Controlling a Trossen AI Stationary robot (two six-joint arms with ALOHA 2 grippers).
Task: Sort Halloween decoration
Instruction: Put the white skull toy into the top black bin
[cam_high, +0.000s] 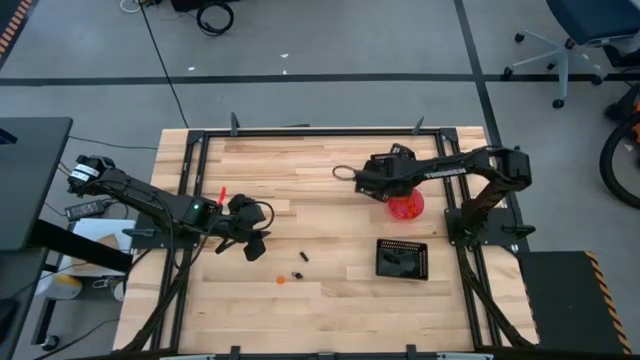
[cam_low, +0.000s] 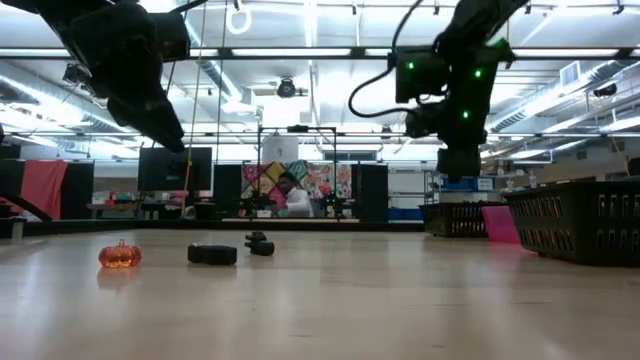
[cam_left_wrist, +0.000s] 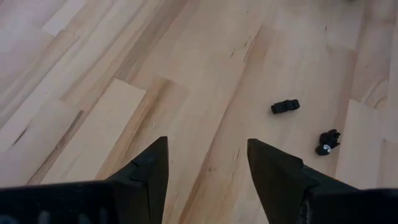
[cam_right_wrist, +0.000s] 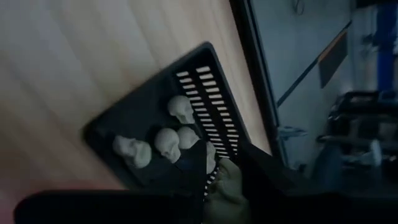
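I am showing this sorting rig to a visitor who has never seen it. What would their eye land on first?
Probably the round pink-red bowl at the table's right, with the right gripper near it, pinching a pale cream skull trinket, and the square black mesh tray with three more cream skulls lying inside. Next, the tiny orange pumpkin and two small black trinkets loose on the wood near the open left gripper.

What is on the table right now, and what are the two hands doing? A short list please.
Loose pieces: small orange pumpkin trinket; two small black trinkets on the wooden table
Square black mesh tray: holds pale cream skull trinkets
Round pink-red bowl: under right arm
Left hand: open, above bare wood
Right hand: closed on a pale trinket, near the bowl
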